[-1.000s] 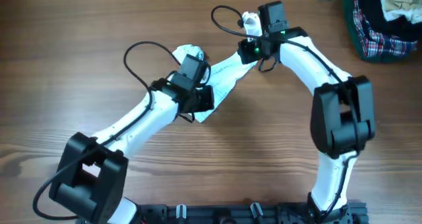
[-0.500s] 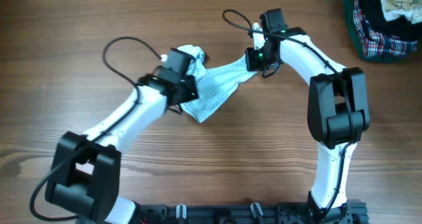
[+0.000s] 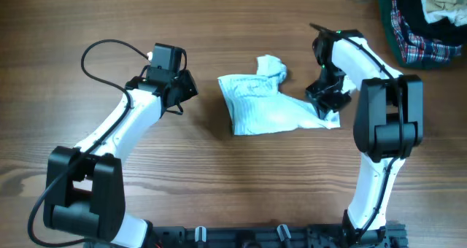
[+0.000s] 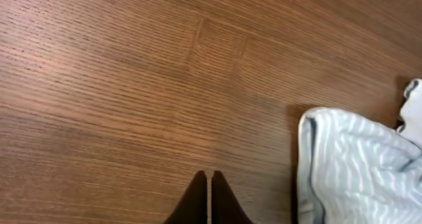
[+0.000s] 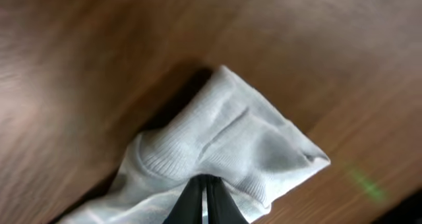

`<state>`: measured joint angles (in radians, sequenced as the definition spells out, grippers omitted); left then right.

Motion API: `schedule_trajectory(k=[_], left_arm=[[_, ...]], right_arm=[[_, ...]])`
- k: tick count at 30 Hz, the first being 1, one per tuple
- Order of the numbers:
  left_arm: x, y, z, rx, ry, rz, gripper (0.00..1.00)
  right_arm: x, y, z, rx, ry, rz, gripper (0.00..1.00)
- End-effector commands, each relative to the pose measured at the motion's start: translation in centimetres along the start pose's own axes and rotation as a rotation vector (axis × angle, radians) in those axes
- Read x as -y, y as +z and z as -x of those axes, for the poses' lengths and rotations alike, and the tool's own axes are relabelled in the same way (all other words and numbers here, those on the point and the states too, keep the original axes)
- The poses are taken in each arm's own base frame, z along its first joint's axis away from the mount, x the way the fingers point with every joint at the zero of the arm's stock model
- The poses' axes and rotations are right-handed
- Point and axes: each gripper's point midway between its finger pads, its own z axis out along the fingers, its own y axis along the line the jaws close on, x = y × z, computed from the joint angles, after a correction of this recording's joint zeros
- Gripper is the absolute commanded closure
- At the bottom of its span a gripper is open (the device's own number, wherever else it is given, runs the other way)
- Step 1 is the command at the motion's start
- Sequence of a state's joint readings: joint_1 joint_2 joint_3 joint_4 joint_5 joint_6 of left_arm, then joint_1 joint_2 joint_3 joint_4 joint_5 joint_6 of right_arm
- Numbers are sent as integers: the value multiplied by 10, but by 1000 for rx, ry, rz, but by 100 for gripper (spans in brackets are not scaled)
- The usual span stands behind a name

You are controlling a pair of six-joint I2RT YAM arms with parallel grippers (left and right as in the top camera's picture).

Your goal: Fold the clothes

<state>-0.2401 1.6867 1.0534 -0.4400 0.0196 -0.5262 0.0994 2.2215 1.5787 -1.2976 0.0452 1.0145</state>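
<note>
Centrally on the wooden table point(image 3: 219, 182) lie the clothes point(image 3: 263, 109), one rumpled pale blue-and-white garment, its right corner pinched in the right gripper's point(image 5: 203, 179) closed jaws, while the left gripper point(image 4: 209, 178), jaws closed and empty, hovers near its left edge.

Brown wood-grain table point(image 3: 219, 190) fills view w/ even light; plaid/dark clothes heap point(image 3: 417, 31) top-right corner.

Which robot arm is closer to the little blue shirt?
Right. The right gripper pinches a corner of the shirt; the left gripper sits apart beyond the other edge, fingers shut.
</note>
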Motion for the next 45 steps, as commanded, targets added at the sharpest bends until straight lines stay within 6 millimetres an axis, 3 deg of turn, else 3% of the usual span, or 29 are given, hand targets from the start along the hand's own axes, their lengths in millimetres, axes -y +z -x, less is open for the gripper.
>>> schedule_trajectory(k=[1,4,7,10,12,14,17,20,22,25,32,35,42,45], left_arm=[[-4,0,0,6,-13,10,96],[-4,0,0,5,-12,11,96],[-4,0,0,5,-12,10,96],[-4,0,0,5,-12,10,96],[-4,0,0,5,-9,11,96],[-4,0,0,5,-9,11,96],[-4,0,0,5,-9,11,96],[-4,0,0,5,-9,11,96],[-4,0,1,10,-6,9,96],[-16,0,9,17,-38,23,96],[-62,-4,33,34,-171,45,96],[-75,-6,39,45,-201,57,95],[-77,-6,39,45,-201,60,95],[-77,-6,39,43,-198,61,95]], right_arm=[[10,27,11,39,81,-87,96],[-8,11,25,103,-17,4,96],[-24,-38,40,204,-164,117,96],[-42,-91,40,296,-385,275,96],[-60,-119,28,335,-588,418,88],[-65,-136,21,353,-638,489,81],[-104,-162,-19,396,-1050,719,69],[-129,-170,-33,574,-1210,643,54],[-150,-176,-53,683,-1304,607,41],[-166,-174,-64,754,-1322,543,38],[-175,-126,-50,643,-1170,464,48],[-181,-112,-55,631,-1196,437,51],[-187,-91,-71,645,-1283,347,55],[-190,-75,-68,631,-1286,312,56]])
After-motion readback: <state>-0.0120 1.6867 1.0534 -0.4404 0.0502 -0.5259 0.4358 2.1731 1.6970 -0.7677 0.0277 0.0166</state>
